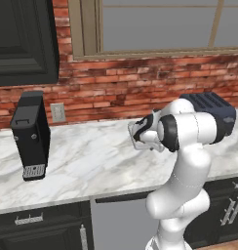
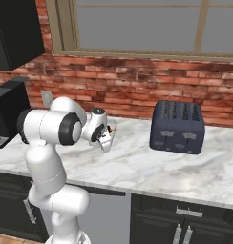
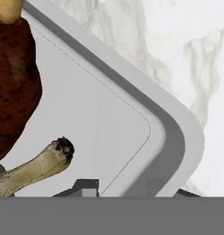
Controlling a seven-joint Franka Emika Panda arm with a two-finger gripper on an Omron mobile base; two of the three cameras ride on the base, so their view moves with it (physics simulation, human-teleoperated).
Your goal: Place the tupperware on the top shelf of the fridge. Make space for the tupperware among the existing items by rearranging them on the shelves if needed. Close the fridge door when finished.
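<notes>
You've got the tupperware [image 3: 109, 119] on the marble desk [image 1: 91, 161], near its middle, between the black coffee machine [image 1: 30, 134] at the left and the dark toaster [image 2: 178, 126] at the right. In the hand view it sits right under the camera: pale rounded rim w/ corner toward the right, brown drumstick [image 3: 17, 87] inside, bone end pointing right and slightly up, above the finger tips [image 3: 86, 187]. Those tips stand either side of the rim at the bottom edge, one in, one out; can't tell if they clamp it or just straddle it. In the right base view the gripper [image 2: 105, 138] is down at the container's edge, arm folded over the desk. Brick wall [image 1: 121, 88] and window [image 2: 152, 24] behind.
</notes>
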